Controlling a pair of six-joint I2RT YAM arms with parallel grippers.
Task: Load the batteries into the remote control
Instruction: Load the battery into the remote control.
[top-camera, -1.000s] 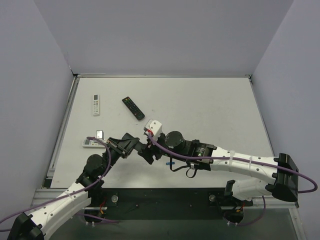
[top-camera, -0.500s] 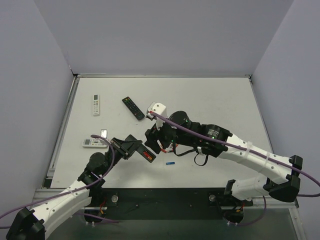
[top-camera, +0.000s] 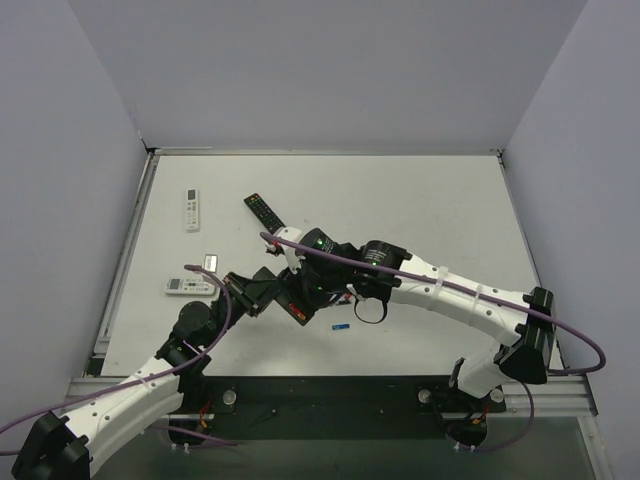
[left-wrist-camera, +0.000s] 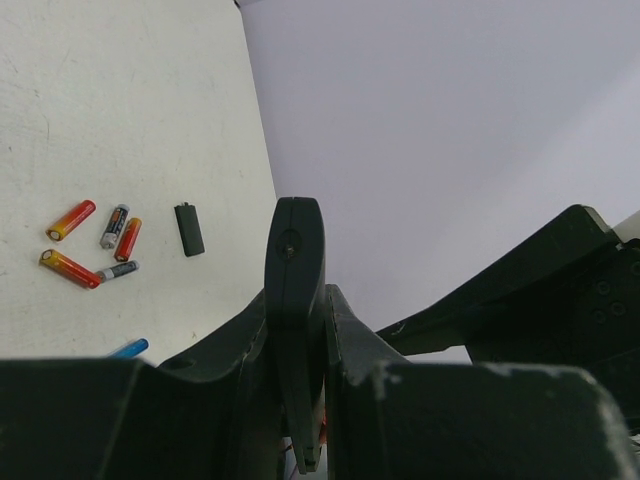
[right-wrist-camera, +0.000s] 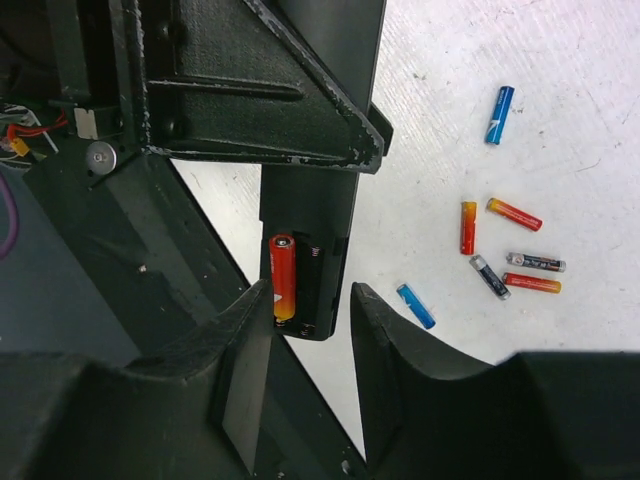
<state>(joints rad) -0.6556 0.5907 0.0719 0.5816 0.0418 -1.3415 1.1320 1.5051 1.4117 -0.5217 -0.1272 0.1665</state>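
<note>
My left gripper (left-wrist-camera: 300, 330) is shut on the slim black remote control (left-wrist-camera: 295, 260), holding it edge-on above the table. In the right wrist view the remote control (right-wrist-camera: 320, 215) shows its open compartment with one red-orange battery (right-wrist-camera: 283, 277) seated in it. My right gripper (right-wrist-camera: 312, 305) is open, its fingers straddling the remote's lower end, with a gap on the right side. Several loose batteries (right-wrist-camera: 468, 227) lie on the table, among them a blue one (right-wrist-camera: 415, 306). The small black back cover (left-wrist-camera: 188, 229) lies beside the batteries (left-wrist-camera: 70, 220). From above, both grippers meet over the remote control (top-camera: 292, 312).
A black remote with coloured buttons (top-camera: 266, 215) and a white remote (top-camera: 192, 209) lie at the back left. Another white remote (top-camera: 185, 286) lies by the left arm. One blue battery (top-camera: 341, 326) lies just right of the grippers.
My right gripper has swung left and down onto the end of the held remote, and its jaws have narrowed. The left gripper has stayed shut on the remote.
</note>
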